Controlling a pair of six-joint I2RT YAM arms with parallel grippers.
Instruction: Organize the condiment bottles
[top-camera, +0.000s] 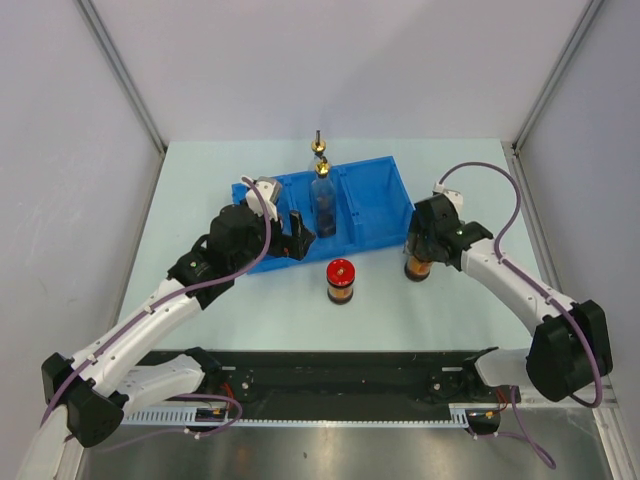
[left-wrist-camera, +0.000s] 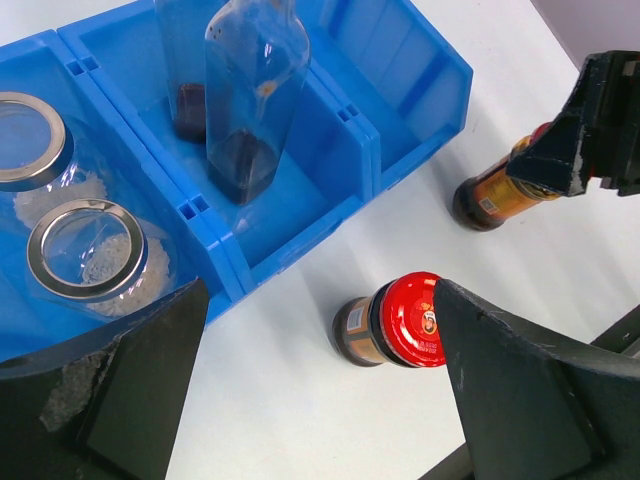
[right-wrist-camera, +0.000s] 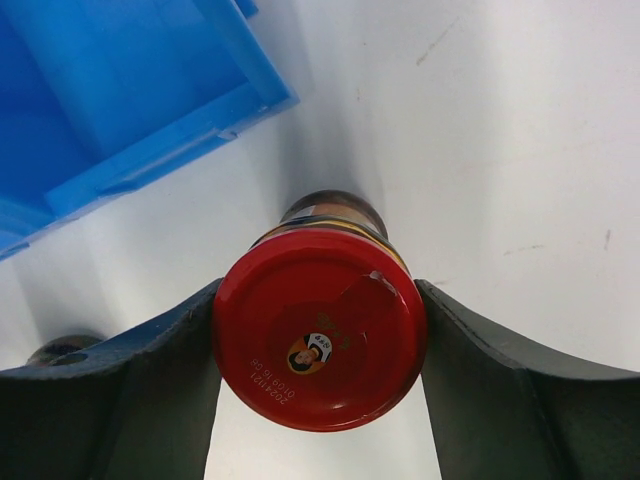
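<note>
Two tall clear bottles with gold spouts (top-camera: 324, 200) stand in the middle compartment of the blue tray (top-camera: 385, 165); they also show in the left wrist view (left-wrist-camera: 250, 90). Two short clear jars with some pale grains in them sit in its left compartment. One red-lidded dark jar (top-camera: 340, 281) stands free on the table in front of the tray (left-wrist-camera: 400, 320). My left gripper (top-camera: 292, 240) is open and empty above the tray's front edge, left of that jar. My right gripper (top-camera: 420, 252) is shut on the second red-lidded jar (right-wrist-camera: 318, 340), right of the tray's front corner (left-wrist-camera: 490, 195).
The tray's right compartment (left-wrist-camera: 400, 60) holds nothing. The tray's front right corner (right-wrist-camera: 250, 100) is close to the left of the held jar. White table surface (top-camera: 260, 320) lies in front of the tray. Enclosure walls stand on the left, right and back.
</note>
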